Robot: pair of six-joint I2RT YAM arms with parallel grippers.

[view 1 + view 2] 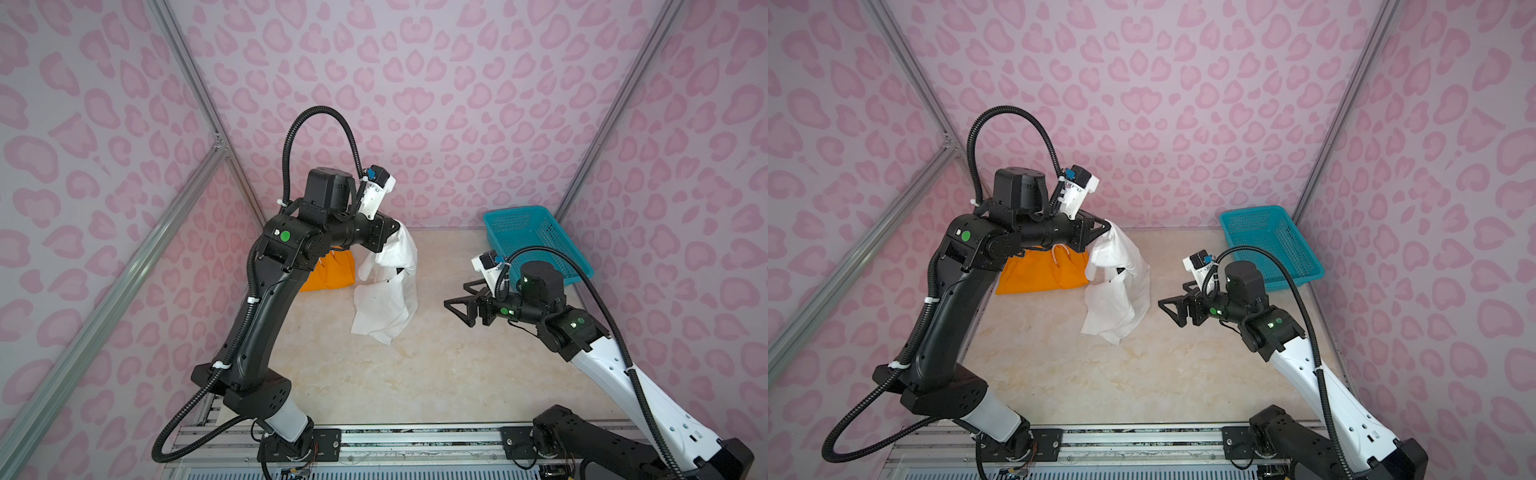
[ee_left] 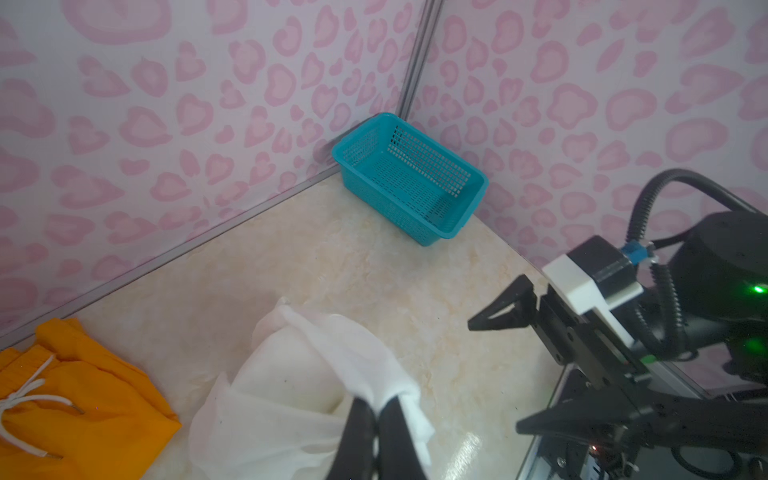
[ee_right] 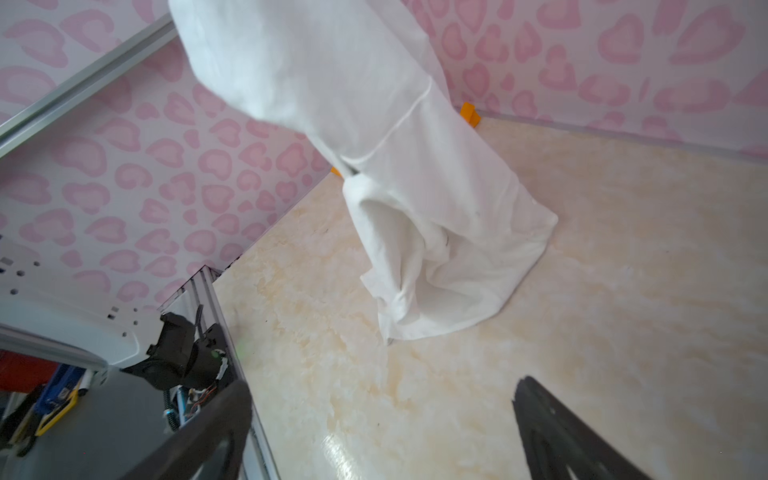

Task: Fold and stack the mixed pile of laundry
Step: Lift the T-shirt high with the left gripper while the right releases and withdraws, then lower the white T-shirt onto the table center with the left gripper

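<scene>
Rail: nearest you in both top views, a metal rail point(image 1: 415, 438) carries both arm bases.
Table: the pale marbled table point(image 1: 415, 374) runs from the rail back to the walls.
Right gripper: your right gripper point(image 1: 455, 294) point(image 1: 1172, 294) hangs over the table's right part. Its jaws are spread wide with nothing between them, and it points at the shirt but is apart from it. Its own wrist view point(image 3: 374, 399) shows only two finger ends at the frame edge. It is well above the table.
Left gripper: your left gripper point(image 1: 397, 228) point(image 1: 1106, 226) is pinched on the shirt's upper edge. In the top views the cloth hides its tips. The left wrist view point(image 2: 376, 409) shows both dark fingers close together with a fold between them.
White T-shirt: the white T-shirt point(image 1: 386, 299) point(image 3: 415, 166) hangs from that grip, its lower part crumpled on the table near the middle. Only a small dark patch shows among the folds, so you cannot make out the print. In the right wrist view its top runs out of frame.
Orange shorts: the orange shorts point(image 1: 1050, 270) point(image 2: 83, 395) lie on the table behind the shirt, back left, with the white drawstring point(image 2: 25, 399) showing. The left arm point(image 1: 266, 299) hides part of them. You cannot tell whether the shirt touches them.
Teal basket: the teal basket point(image 1: 515, 210) point(image 2: 478, 174) sits in the far right corner. The right arm's cable point(image 1: 540, 248) crosses its near end.
</scene>
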